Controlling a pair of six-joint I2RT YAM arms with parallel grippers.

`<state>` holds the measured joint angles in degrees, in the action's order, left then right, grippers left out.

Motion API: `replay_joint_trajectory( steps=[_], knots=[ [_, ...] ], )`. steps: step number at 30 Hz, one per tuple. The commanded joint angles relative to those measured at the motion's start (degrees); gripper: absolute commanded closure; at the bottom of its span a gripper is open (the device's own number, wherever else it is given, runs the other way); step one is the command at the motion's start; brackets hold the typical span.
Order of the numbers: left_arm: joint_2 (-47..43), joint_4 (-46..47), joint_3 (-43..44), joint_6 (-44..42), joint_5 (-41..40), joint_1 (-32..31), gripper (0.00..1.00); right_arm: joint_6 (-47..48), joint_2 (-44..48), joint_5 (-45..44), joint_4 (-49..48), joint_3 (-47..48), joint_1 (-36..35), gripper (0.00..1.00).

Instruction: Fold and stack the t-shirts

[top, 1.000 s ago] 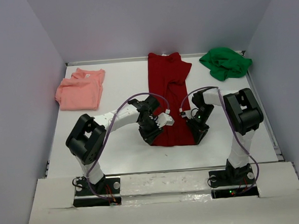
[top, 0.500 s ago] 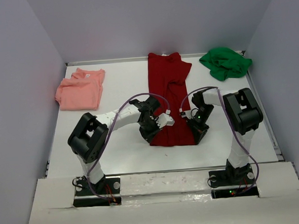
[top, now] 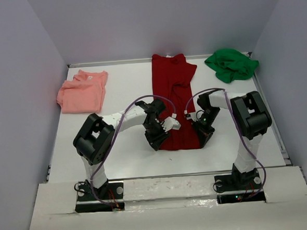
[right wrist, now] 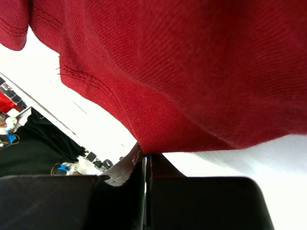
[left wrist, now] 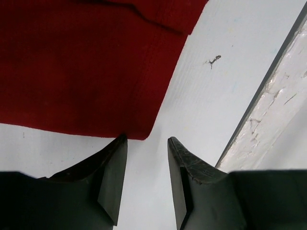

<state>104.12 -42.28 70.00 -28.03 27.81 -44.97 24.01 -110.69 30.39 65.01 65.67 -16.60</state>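
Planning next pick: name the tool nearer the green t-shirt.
Right: right tool, gripping the dark red t-shirt, is on the same side as the green t-shirt; left tool sits farther left.

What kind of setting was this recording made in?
Probably a lab robot cell: a white table boxed in by plain pale walls, a left arm and right arm bolted at its near edge, and on it a dark red t-shirt, salmon pink t-shirt and green t-shirt.

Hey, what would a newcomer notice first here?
The red shirt lies long down the middle, the right gripper shut on one near corner, the left gripper open at the other. A pink shirt lies far left, a green shirt crumpled far right.
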Motion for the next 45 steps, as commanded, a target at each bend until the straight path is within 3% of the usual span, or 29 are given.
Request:
replay_joint_trajectory(
  steps=[1, 20, 27, 29, 33, 45],
  knots=[
    [-0.58, -2.46, 1.55, -0.10, 1.90, -0.21, 0.50, 0.16, 1.71, 0.19, -0.85, 1.30, -0.36, 1.00],
    [4.08, 2.12, -0.57, 4.83, -7.33, -1.08, 0.56, 0.51, 2.33, 0.98, -0.59, 1.39, -0.36, 1.00],
    [5.83, 2.12, 0.05, 5.09, -8.04, -1.70, 0.69, 0.60, 2.50, 0.98, -0.41, 1.39, -0.36, 1.00],
    [5.75, 2.20, -0.12, 5.00, -8.21, -2.31, 0.76, 0.60, 2.68, 0.98, -0.41, 1.39, -0.36, 1.00],
    [4.09, 2.03, 0.14, 5.00, -9.27, -2.84, 1.00, 0.51, 3.38, 0.81, -0.41, 1.48, -0.36, 1.00],
    [-0.93, -3.07, 8.40, 3.34, -10.41, -2.93, 1.00, -0.19, 7.68, -0.16, 3.36, 9.38, -0.36, 1.00]
  ],
)
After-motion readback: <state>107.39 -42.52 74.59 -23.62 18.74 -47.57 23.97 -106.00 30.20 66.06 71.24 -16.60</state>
